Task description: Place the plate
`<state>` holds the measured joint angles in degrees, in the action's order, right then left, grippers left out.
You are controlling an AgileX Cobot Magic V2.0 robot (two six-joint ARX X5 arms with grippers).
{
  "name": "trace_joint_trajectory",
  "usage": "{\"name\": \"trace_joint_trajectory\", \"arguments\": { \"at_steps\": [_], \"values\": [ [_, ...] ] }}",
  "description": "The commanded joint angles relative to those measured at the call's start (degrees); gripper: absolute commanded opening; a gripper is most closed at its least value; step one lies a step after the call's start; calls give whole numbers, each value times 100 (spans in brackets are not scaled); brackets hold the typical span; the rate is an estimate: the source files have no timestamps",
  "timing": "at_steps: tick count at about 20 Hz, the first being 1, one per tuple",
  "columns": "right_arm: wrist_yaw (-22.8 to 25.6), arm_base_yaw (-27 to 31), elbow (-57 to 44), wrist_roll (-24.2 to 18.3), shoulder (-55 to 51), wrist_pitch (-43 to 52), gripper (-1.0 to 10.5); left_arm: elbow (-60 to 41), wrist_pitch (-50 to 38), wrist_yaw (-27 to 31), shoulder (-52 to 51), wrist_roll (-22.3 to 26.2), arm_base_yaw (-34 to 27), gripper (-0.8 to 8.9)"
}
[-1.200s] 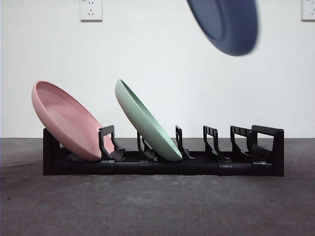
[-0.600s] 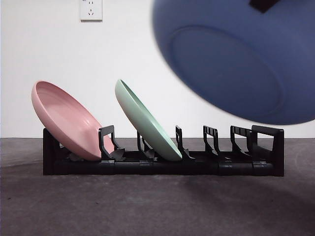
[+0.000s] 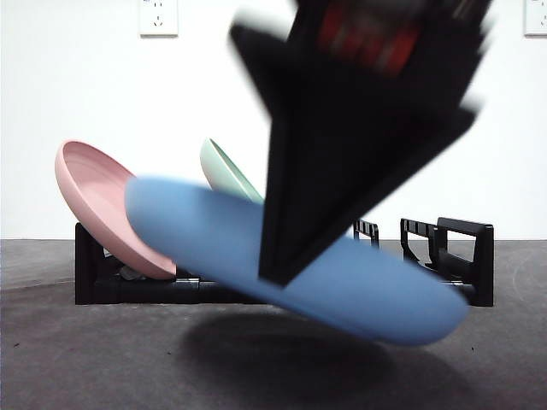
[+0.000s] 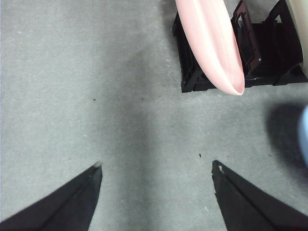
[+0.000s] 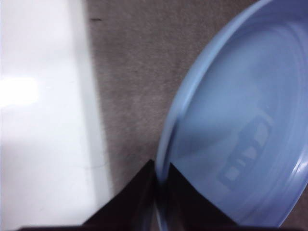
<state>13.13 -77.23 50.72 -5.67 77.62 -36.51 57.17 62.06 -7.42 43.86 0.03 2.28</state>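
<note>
My right gripper (image 3: 282, 278) is shut on the rim of a blue plate (image 3: 299, 260) and holds it low and nearly flat, just above the table, in front of the black dish rack (image 3: 466, 256). The right wrist view shows the jaws pinching the plate's rim (image 5: 161, 192). A pink plate (image 3: 98, 201) and a green plate (image 3: 226, 171) lean in the rack's left slots. My left gripper (image 4: 156, 171) is open and empty above bare table, near the rack's pink-plate end (image 4: 211, 43).
The rack's right slots (image 3: 423, 235) stand behind the blue plate. A white wall with outlets (image 3: 158, 15) is behind the rack. The grey table (image 3: 85, 359) extends in front.
The blue plate has come down from the upper right to just above the table in front of the rack, turning nearly flat. The right arm now fills the upper middle.
</note>
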Motion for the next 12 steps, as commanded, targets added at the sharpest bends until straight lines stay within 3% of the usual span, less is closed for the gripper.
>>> {"name": "trace_joint_trajectory", "arguments": {
  "at_steps": [1, 9, 12],
  "values": [
    [20, 83, 55, -157, 343, 232, 18, 142, -39, -13, 28, 63, 9, 366],
    [-450, 485, 55, -409, 1084, 691, 24, 142, -37, -13, 28, 85, 9, 366],
    [-448, 501, 55, -396, 1187, 763, 150, 142, -35, -13, 28, 83, 9, 366]
  ]
}}
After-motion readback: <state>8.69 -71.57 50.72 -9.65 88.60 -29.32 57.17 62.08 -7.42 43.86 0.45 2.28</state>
